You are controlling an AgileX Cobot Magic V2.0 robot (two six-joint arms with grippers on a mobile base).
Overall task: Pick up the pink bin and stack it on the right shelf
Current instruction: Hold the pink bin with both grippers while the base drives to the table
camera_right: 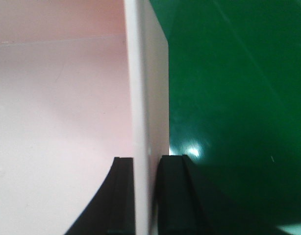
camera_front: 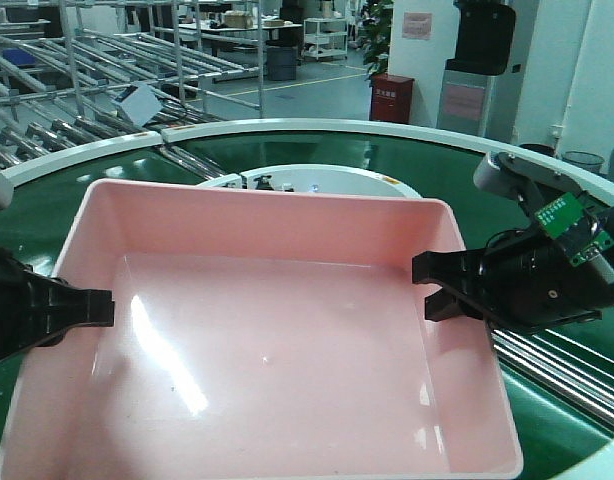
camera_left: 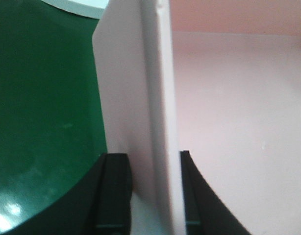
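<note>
Pink, smooth plastic fills the foreground: the pink bin (camera_front: 267,360), a wide, shallow rectangular tub with sloping walls, a rounded rim and a glossy floor streaked with white glare. It lies over the curved, dark green belt (camera_front: 457,165); whether its base rests on the belt or hangs just above it cannot be told. At its left wall the left gripper (camera_front: 105,308), matte black, pinches the plastic: in the wrist view one flat finger (camera_left: 116,196) presses the outer face and the other sits inside against the rim. At the right wall the right gripper (camera_front: 423,288) does the same, its black fingers (camera_right: 172,196) clamped tight on either side of the thin, pale wall; a small green circuit board (camera_front: 559,215) sits on the arm behind it. Shiny steel rollers (camera_front: 557,370) run beside the belt at the lower right. Beyond the bin's far wall a white rounded hub (camera_front: 327,180) shows inside the belt's curve. Farther back stand metal roller racks (camera_front: 47,130) and a red cabinet (camera_front: 391,97) on a grey floor.
</note>
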